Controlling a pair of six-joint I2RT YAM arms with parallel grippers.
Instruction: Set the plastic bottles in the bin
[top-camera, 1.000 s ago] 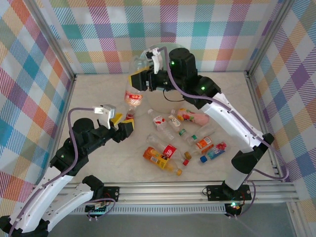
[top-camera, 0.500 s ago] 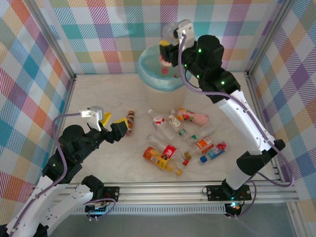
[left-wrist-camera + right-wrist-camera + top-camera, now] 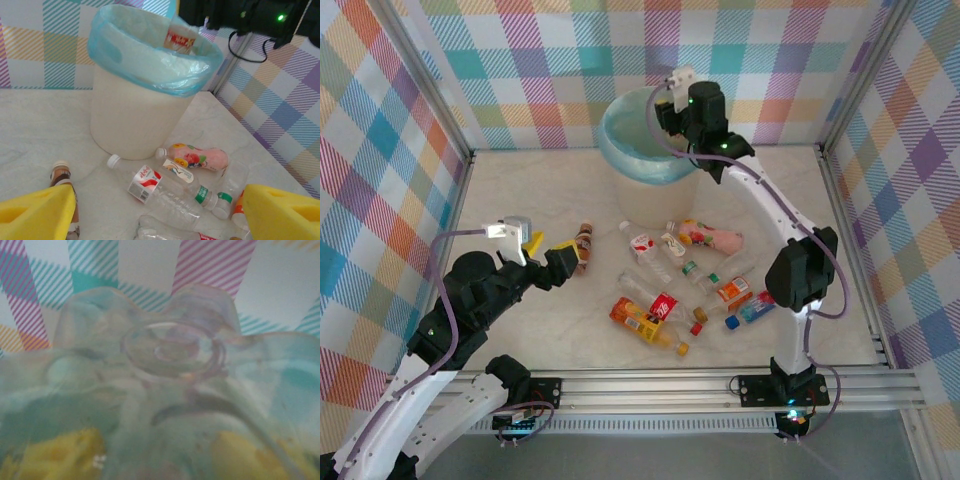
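"Top external view: what hangs over the bin [image 3: 610, 140]?"

"The right gripper [image 3: 663, 112], its arm stretched across the table [image 3: 520, 190] to a spot above the bin's far rim. The right wrist camera shows its yellow fingers [image 3: 60, 455] closed on a held bottle [image 3: 172, 347], clear plastic, its base toward the lens."

"Where is that bottle against the bin?"

"From the left wrist camera its red label shows just inside the bag-lined mouth, on the far side, under the dark gripper."

"And the other arm?"

"The left gripper [image 3: 558, 252] hovers in front of the bin and off to its left. Its fingers [image 3: 35, 215] are spread wide with nothing between them. A brown bottle [image 3: 584, 238] lies just beside it, on the side toward the bin."

"The remaining bottles?"

"All lying on the table in front of the bin. The pink bottle [image 3: 718, 239] is nearest the bin's base. Beside it are a white-capped bottle [image 3: 150, 182] with a red-and-white label and a green-banded bottle [image 3: 200, 192]. Farther from the bin lie an orange-labelled bottle [image 3: 642, 322], a red-labelled bottle [image 3: 660, 303] touching it, and a small blue-capped bottle [image 3: 752, 312], farthest right."
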